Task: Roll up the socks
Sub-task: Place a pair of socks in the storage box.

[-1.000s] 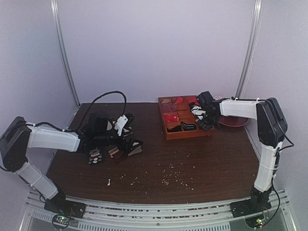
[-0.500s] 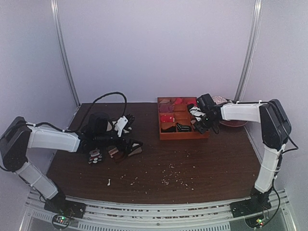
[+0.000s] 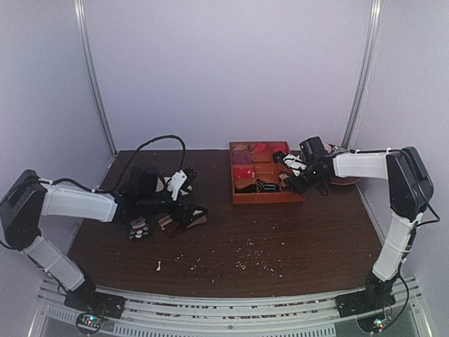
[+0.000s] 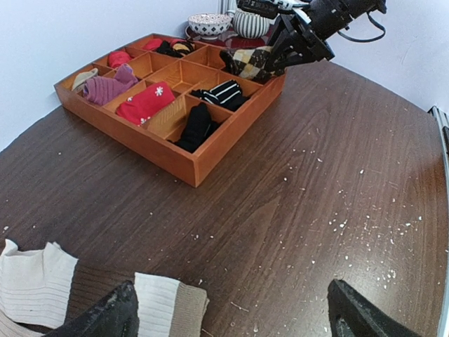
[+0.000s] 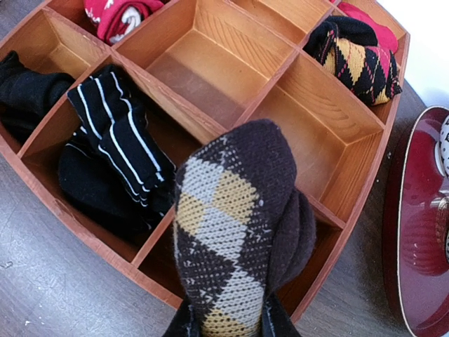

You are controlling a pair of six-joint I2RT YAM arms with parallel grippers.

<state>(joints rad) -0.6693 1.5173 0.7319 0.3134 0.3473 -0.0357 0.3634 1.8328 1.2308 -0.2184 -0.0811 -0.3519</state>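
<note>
The table (image 3: 302, 239) is mostly open dark wood with pale crumbs toward the near edge. The divided wooden tray (image 3: 266, 199) sits up by the far right corner.

The right arm is the one that matters here. It's reaching in from the right edge. The left gripper (image 4: 228, 319) is a little left of the table's middle, fingers spread wide with nothing between them, just above the brown-and-cream striped socks (image 4: 38, 281).

The socks (image 5: 235, 232) are already a tight argyle roll, pinched at the base by the right gripper (image 4: 280, 56). The roll's long axis runs straight out from the fingers, angled roughly toward the table's far left corner. It hangs over the tray's near right corner cell, right about rim height. I can't tell if it's touching a divider, and the roll hides most of that cell.

As for room, the black-and-white striped socks (image 5: 119, 133) fill the next cell toward the left edge. Two bare cells (image 5: 309, 133) lie just past the roll's tip. A red plate (image 5: 421, 232) sits just outside the tray's right wall.

My guess is it's basically at the drop-it-in stage. The dividers look like the only thing to snag on.
</note>
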